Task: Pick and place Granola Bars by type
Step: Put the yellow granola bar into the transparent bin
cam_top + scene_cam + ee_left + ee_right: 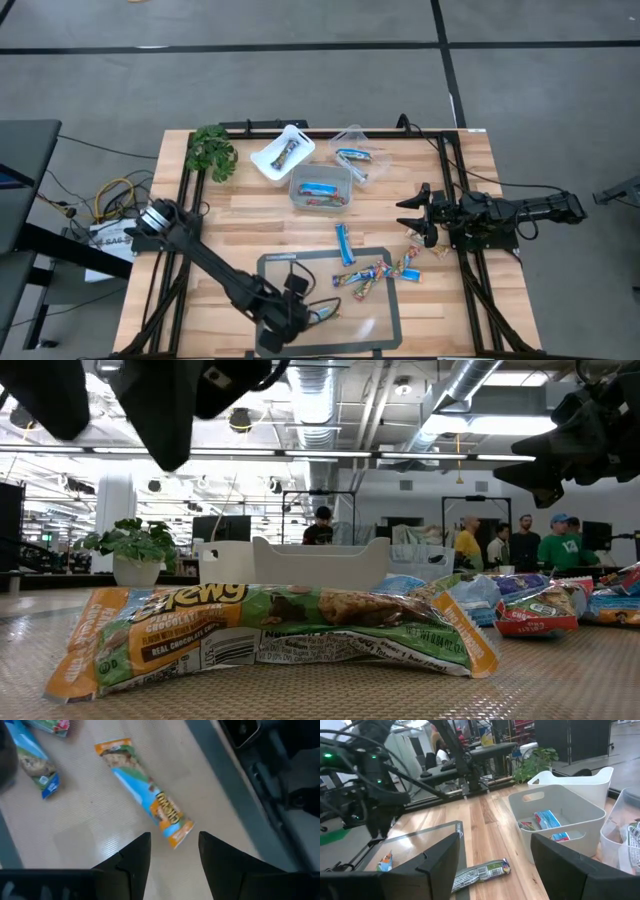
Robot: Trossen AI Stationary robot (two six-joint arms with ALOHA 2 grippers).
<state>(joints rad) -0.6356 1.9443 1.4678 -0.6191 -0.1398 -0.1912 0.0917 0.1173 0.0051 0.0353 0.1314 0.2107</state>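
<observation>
Granola bars lie scattered on a grey-edged mat [385, 325]: a loose cluster [375, 275] at its far right, and one orange-and-blue bar [145, 790] lying flat by itself near the mat's near left. My left gripper [174, 845] hangs open just above that bar, slanting down and touching nothing; the bar lies just beyond the fingertips. In the high view this gripper [303, 316] is at the mat's near left. A blue bar [344, 243] lies across the mat's far edge. My right gripper [408, 217] waits open at the table's right.
Three tubs stand at the back: a white one [283, 152] with a bar in it, a clear one [320, 187] holding blue bars, and another clear one [355, 150]. A small plant [211, 152] is at the far left. People stand in the room behind.
</observation>
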